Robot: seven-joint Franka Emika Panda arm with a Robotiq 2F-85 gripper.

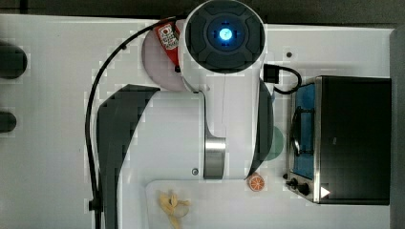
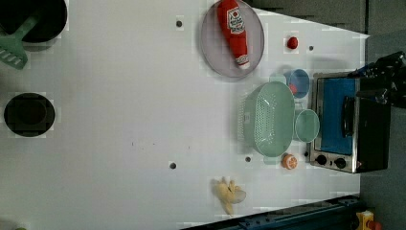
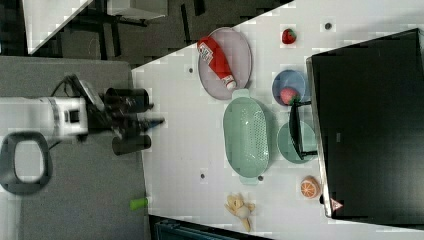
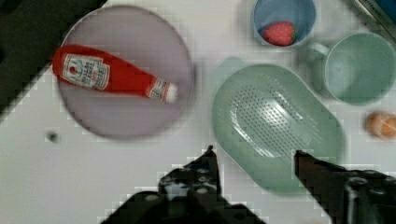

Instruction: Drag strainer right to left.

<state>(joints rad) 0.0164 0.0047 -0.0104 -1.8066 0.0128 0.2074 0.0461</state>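
**benchbot_fan:** Mint-green plastic strainer point(image 4: 275, 123) question: why's it parked where it is? It sits on the white table point(image 2: 119, 120), rim up and empty, just beside the toaster oven point(image 2: 349, 122), with only the mint cup point(image 2: 307, 125) between them. A grey plate point(image 2: 232, 38) carrying a ketchup bottle point(image 2: 234, 31) lies off one rounded end, and the orange half point(image 2: 289, 161) off the other.

**gripnrip:** My guess is it's simply the start spot, tucked in the crowded end so there's open table to drag across. The blue cup with a strawberry point(image 4: 280, 32) is close too, so clean sliding matters.

**benchbot_fan:** And the hand point(image 4: 254, 156)?

**gripnrip:** Fingers spread fairly wide, holding nothing, hovering above the near rim in the wrist view. Looks lined up to hook that wall.

**benchbot_fan:** Orientation?

**gripnrip:** Long axis runs parallel to the oven's front, one rounded end toward the plate, the other toward the orange. So a drag away from the oven would go broadside, I'd say.
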